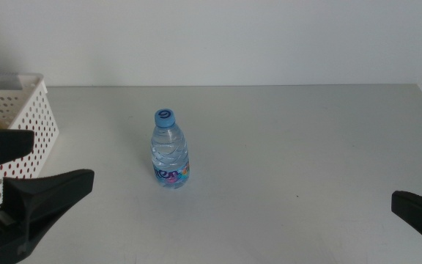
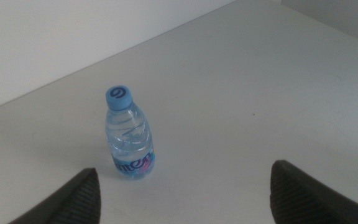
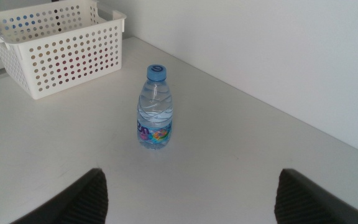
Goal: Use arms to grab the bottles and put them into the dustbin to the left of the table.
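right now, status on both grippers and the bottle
Left gripper open beside dustbin. Right gripper open at table's right edge. Water bottle upright mid-table, untouched. Path unobstructed.

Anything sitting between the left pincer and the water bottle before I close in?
Nothing. In the left wrist view only bare table separates the open left pincer from the upright water bottle.
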{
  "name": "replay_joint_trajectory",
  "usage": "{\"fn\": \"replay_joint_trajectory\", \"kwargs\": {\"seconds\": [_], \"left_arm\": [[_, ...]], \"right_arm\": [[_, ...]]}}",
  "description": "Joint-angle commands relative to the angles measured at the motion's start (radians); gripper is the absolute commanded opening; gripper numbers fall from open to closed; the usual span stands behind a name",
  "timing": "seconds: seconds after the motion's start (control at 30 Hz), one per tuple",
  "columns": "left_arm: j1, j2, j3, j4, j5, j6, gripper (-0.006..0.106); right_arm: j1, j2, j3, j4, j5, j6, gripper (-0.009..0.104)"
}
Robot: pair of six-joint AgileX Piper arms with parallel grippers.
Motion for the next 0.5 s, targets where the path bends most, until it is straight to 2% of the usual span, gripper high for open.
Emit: {"fn": "replay_joint_trajectory", "kwargs": {"seconds": [0.0, 0.27, 0.47], "left_arm": [[-0.007, 0.011, -0.031, 0.009, -0.132, -0.002, 0.093], [-0.007, 0.124, -0.031, 0.14, -0.484, -0.003, 0.093], [0.029, 0.256, -0.031, 0.196, -0.669, -0.004, 0.093]], "right_arm": [[-0.006, 0.003, -0.023, -0.001, -0.069, -0.012, 0.085], [-0.006, 0.003, -0.023, -0.001, -0.068, -0.012, 0.085], [-0.006, 0.003, -0.023, -0.001, -0.066, -0.012, 0.085]]}}
